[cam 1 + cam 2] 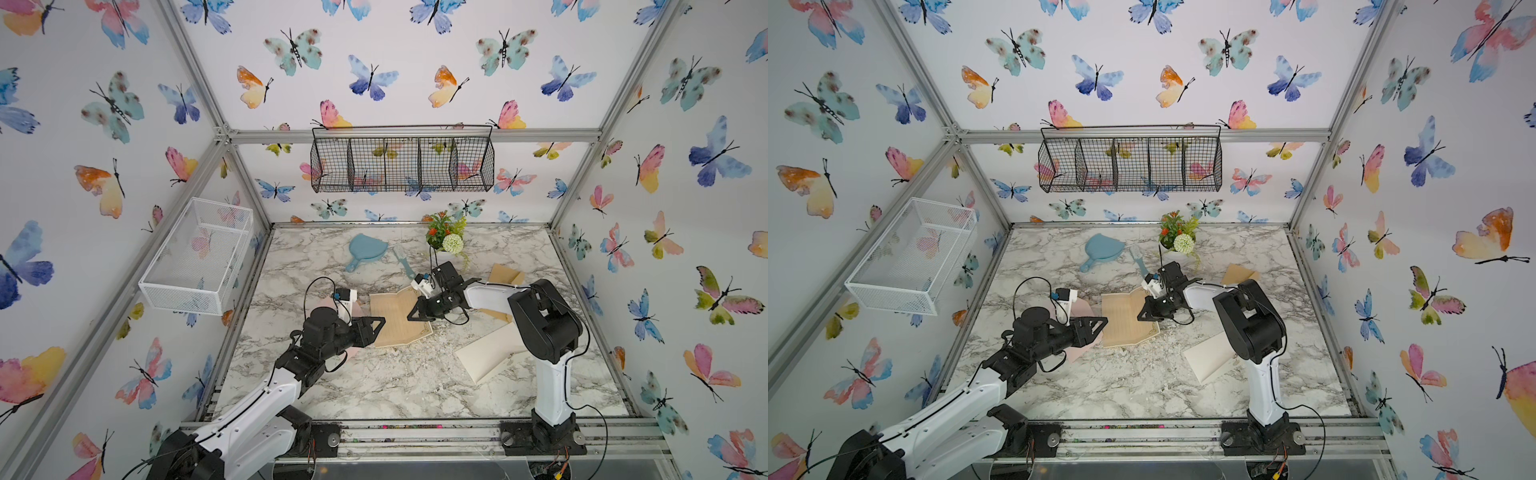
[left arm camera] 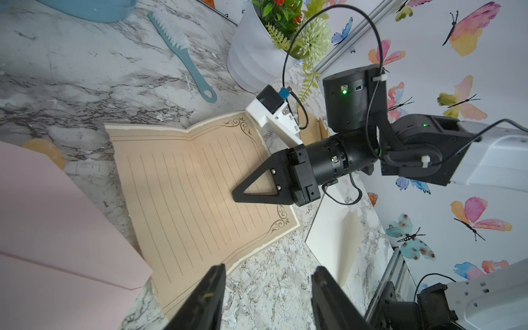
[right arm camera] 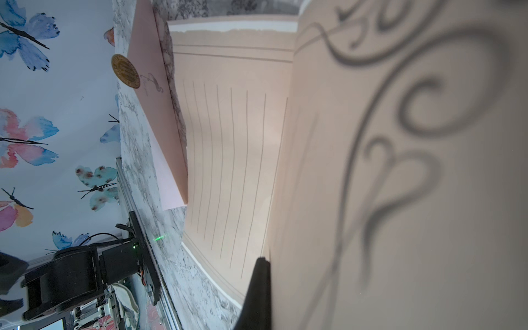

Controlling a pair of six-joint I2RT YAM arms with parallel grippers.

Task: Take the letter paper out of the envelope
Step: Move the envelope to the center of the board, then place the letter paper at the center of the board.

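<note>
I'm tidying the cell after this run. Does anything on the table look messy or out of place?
Yes: pale flecks, seemingly crumbs or paper scraps, are scattered over the marble table beside the near edge of the letter paper. The paper lies askew with its fold crease sunk in a valley.

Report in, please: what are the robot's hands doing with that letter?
Left hand open, hovering. Right hand shut on letter paper. Paper out, beside pink envelope. Brush, plant stand clear.

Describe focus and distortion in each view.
Right wrist view: letter paper near the lens blurred, its far ruled half sharper. Left wrist view: paper crisp, left end effector soft at the frame edge. Both top views: in focus, butterfly walls splayed by the wide lens.
</note>
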